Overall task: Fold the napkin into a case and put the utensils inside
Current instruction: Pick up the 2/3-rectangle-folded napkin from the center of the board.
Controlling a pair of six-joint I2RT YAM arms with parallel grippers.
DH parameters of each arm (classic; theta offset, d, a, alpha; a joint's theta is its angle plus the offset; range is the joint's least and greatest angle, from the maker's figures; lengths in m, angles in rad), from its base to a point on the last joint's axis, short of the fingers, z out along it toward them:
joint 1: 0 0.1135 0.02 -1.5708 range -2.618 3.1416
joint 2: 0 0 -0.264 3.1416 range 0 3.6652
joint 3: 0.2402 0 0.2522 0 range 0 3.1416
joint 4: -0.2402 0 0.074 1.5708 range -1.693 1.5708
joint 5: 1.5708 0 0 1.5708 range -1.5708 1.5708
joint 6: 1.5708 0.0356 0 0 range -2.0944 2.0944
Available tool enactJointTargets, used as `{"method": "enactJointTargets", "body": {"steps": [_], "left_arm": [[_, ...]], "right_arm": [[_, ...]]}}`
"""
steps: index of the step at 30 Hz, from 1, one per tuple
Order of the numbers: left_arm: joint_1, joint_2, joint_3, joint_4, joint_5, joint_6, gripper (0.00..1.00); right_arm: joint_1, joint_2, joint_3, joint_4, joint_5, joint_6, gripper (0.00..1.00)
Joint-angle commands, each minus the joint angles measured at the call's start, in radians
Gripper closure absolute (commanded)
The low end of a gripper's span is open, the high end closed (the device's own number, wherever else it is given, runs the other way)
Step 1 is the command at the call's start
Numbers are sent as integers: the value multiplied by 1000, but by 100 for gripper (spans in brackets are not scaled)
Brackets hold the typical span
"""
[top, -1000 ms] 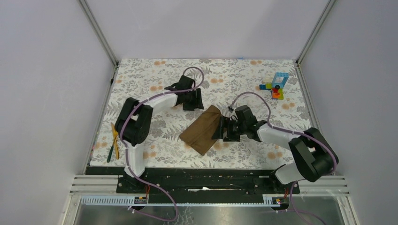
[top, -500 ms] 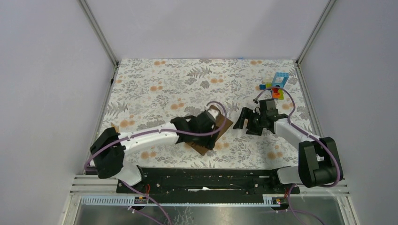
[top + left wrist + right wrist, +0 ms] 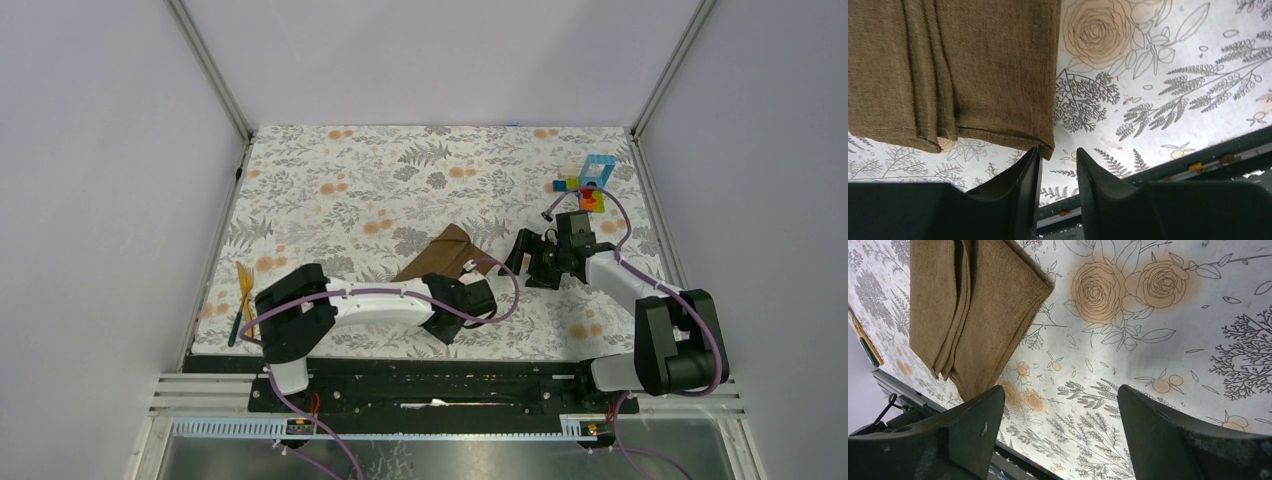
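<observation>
The brown napkin (image 3: 438,256) lies folded into a long strip in the middle of the table, its layered edges clear in the left wrist view (image 3: 953,70). My left gripper (image 3: 468,298) is low at the napkin's near end. Its fingers stand a narrow gap apart with the napkin's corner between them (image 3: 1059,150), and the left fingertip (image 3: 1034,157) is right at the napkin's corner. My right gripper (image 3: 522,262) hovers wide open (image 3: 1061,388) to the right of the napkin (image 3: 973,305), apart from it. The yellow utensils (image 3: 243,295) lie at the table's left edge.
A small stack of colourful toy blocks (image 3: 590,182) stands at the back right, just behind the right arm. The black front rail (image 3: 1198,160) runs close to the left gripper. My left arm stretches across the near part of the table, hiding the napkin's near end.
My left arm moved forward over the napkin to its near end, and its jaws narrowed. My right gripper drew back right, off the napkin.
</observation>
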Motion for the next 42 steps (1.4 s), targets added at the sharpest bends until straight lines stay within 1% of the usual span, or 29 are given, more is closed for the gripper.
{"method": "enactJointTargets", "body": {"steps": [1, 6, 11, 13, 14, 16, 19, 22, 27, 37, 39, 42], "left_arm": [[0, 9, 81, -31, -89, 4, 64], [2, -8, 100, -47, -87, 16, 62], [20, 1, 122, -38, -71, 20, 51], [29, 18, 134, -25, -75, 26, 50], [36, 31, 139, -15, -76, 31, 51], [45, 64, 154, -13, -72, 42, 57], [47, 95, 162, -18, -76, 53, 61], [47, 101, 150, -16, -66, 51, 62], [50, 107, 122, -13, -88, 52, 62], [79, 121, 72, 34, -71, 71, 62], [83, 134, 64, 44, -60, 80, 64], [87, 151, 49, 52, -57, 89, 69]], "right_arm": [[-3, -24, -6, -7, -31, -17, 10], [-4, -14, -8, -2, -28, -15, 10], [-3, -3, -5, 8, -34, -8, 10], [-3, -3, -6, 14, -36, -7, 10], [-3, -2, -5, 13, -37, -7, 10], [-3, 1, -5, 14, -43, -6, 10], [-3, 0, -5, 11, -48, -10, 10], [-3, -3, -8, 9, -47, -14, 10], [-3, 8, -13, 25, -58, -8, 10], [-3, 22, -8, 30, -73, -9, 10], [-3, 27, -8, 30, -78, -9, 10], [-4, 34, -8, 31, -81, -10, 10]]}}
